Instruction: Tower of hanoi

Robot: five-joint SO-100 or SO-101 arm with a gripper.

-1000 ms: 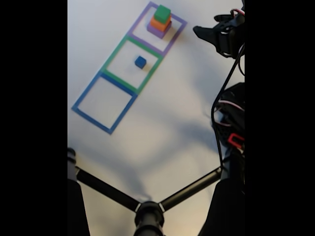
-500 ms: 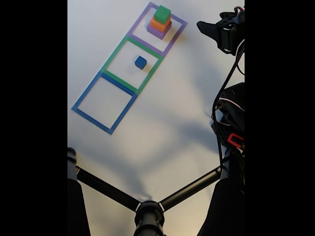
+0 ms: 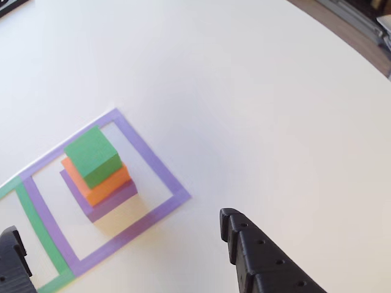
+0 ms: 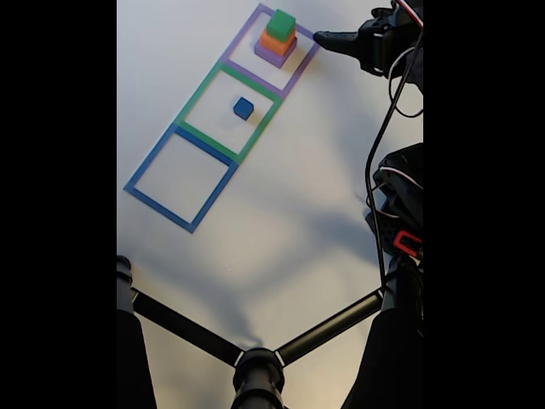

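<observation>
In the fixed view the pincer (image 4: pixel 328 38) reaches in from the upper right, its black tip pointing leftward and stopping just beside the right edge of the purple square outline (image 4: pixel 300 70); from this angle alone its spread cannot be told. In the other view two black fingers (image 3: pixel 256 256) rise from the bottom edge, one at the right of centre and one at the lower left corner, with a wide gap between them and nothing in it, so the pincer (image 3: pixel 119 235) stands released and holds no block. Just to the left of the tip in the fixed view, inside the purple outline, stands the stack: a purple block (image 4: pixel 274 54) at the bottom, an orange block (image 4: pixel 277 42) on it, and a green block (image 4: pixel 281 25) on top. In the other view the same stack sits up and left of the right finger, the green block (image 3: pixel 93 156) on the orange block (image 3: pixel 109 187) on the purple block (image 3: pixel 113 201), within the purple square outline (image 3: pixel 160 172). Farther from the pincer, down and left in the fixed view, a small blue cube (image 4: pixel 243 108) lies alone inside the green square outline (image 4: pixel 197 88), touching none of its sides. Farthest away, lower left again, is the blue square outline (image 4: pixel 150 158), adjoining the green one on the white table (image 4: pixel 281 213).
</observation>
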